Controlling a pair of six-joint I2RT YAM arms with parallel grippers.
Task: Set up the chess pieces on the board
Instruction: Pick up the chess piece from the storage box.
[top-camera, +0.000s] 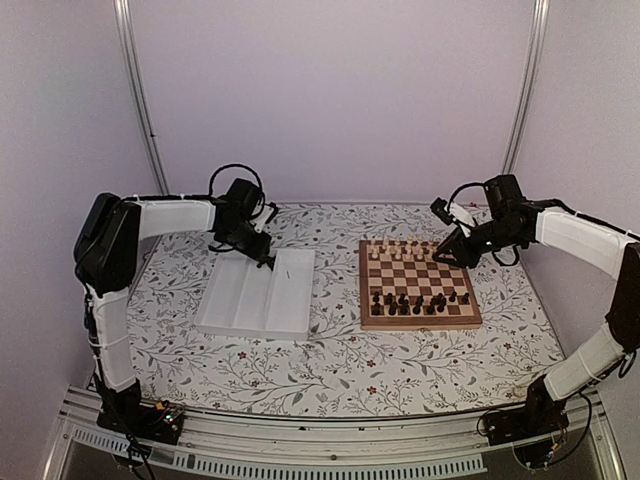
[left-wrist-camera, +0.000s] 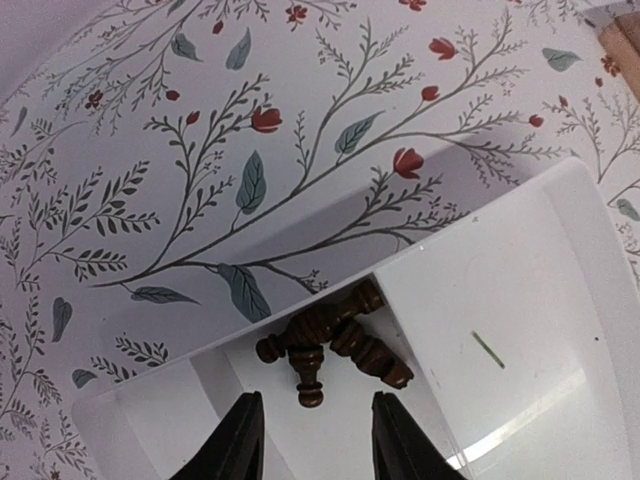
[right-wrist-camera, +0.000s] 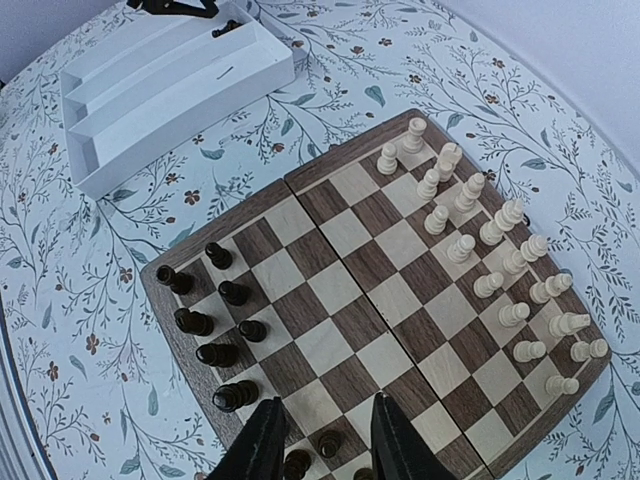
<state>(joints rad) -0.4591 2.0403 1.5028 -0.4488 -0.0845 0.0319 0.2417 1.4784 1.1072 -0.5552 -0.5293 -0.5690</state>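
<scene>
Three dark chess pieces (left-wrist-camera: 330, 340) lie in a pile in the far corner of a compartment of the white tray (left-wrist-camera: 520, 300). My left gripper (left-wrist-camera: 310, 440) is open and empty just above them; in the top view it (top-camera: 264, 260) hangs over the tray's far edge. The board (top-camera: 420, 322) holds several dark pieces (top-camera: 415, 300) on its near rows. My right gripper (top-camera: 446, 254) is open and empty above the board's far right. In the right wrist view it (right-wrist-camera: 320, 440) hovers over the board (right-wrist-camera: 370, 290) beside the dark pieces (right-wrist-camera: 215, 310).
Pale wooden pieces (right-wrist-camera: 490, 260) fill the board's two far rows (top-camera: 400, 250). The white tray (top-camera: 255, 295) sits left of the board on a floral cloth (top-camera: 340, 370). Grey walls and frame posts surround the table.
</scene>
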